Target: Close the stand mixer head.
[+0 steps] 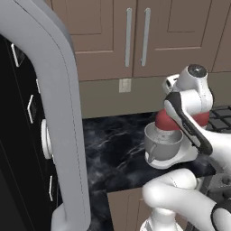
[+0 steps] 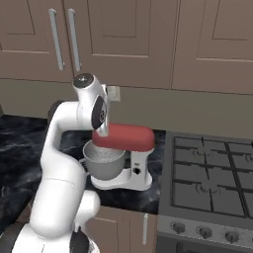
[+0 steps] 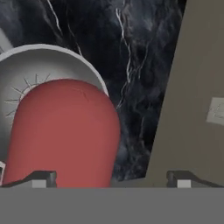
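Note:
The red stand mixer head [image 2: 126, 137] lies about level over the grey metal bowl [image 2: 104, 163] on its white base. From the left it is a red patch [image 1: 164, 122] partly behind my forearm. My gripper [image 2: 105, 132] hangs just above the head's front end, pointing down. In the hand view the red head [image 3: 65, 131] fills the lower left, with the bowl rim [image 3: 48, 50] and whisk wires behind it. There my gripper [image 3: 113, 178] is open, its fingertips [image 3: 41, 177] wide apart, one over the head and one off its side.
The mixer stands on a black marble counter [image 1: 113, 153] against a beige wall with an outlet [image 1: 125, 85]. A gas stove [image 2: 212, 178] sits right of the mixer. Wooden cabinets [image 2: 123, 39] hang overhead. A tall grey and black panel [image 1: 58, 113] blocks the left.

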{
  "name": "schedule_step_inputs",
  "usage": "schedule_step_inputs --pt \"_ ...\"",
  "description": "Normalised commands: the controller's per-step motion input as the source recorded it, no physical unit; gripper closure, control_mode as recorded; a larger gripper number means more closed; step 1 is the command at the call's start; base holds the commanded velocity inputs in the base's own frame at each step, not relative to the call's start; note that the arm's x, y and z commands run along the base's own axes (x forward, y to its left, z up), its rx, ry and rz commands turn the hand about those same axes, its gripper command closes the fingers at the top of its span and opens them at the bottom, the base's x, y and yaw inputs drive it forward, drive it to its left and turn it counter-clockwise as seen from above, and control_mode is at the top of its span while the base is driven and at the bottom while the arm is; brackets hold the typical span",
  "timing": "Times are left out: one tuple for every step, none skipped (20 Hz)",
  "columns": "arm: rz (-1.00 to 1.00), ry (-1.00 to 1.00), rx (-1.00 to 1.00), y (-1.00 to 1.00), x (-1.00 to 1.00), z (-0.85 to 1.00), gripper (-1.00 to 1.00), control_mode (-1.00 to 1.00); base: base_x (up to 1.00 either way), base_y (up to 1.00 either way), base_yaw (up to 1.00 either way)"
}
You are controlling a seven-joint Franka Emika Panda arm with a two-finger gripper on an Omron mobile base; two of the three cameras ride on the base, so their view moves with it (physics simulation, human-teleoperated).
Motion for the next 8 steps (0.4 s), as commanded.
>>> schedule_step_inputs --pt "0.00 -0.11 -0.13 0.27 0.00 0.39 -1.00 -1.00 0.00 0.00 0.00" --pt "0.00 -0.02 -0.03 0.11 -0.02 0.21 -1.00 -1.00 0.00 0.00 0.00" --pt "0.00 0.00 -0.01 0.11 0.00 0.01 -1.00 -1.00 0.00 0.00 0.00" --pt "0.00 0.00 0.00 0.06 0.00 0.00 -1.00 -1.00 0.00 0.00 0.00" --pt "0.00 0.00 0.00 0.00 0.00 0.00 -1.00 -1.00 0.00 0.00 0.00" --pt "0.00 0.00 0.00 0.00 0.00 0.00 -1.00 -1.00 0.00 0.00 0.00" --pt "0.00 0.00 0.00 0.00 0.00 0.00 -1.00 -1.00 0.00 0.00 0.00" --pt "0.00 0.00 0.00 0.00 0.00 0.00 -1.00 -1.00 0.00 0.00 0.00"
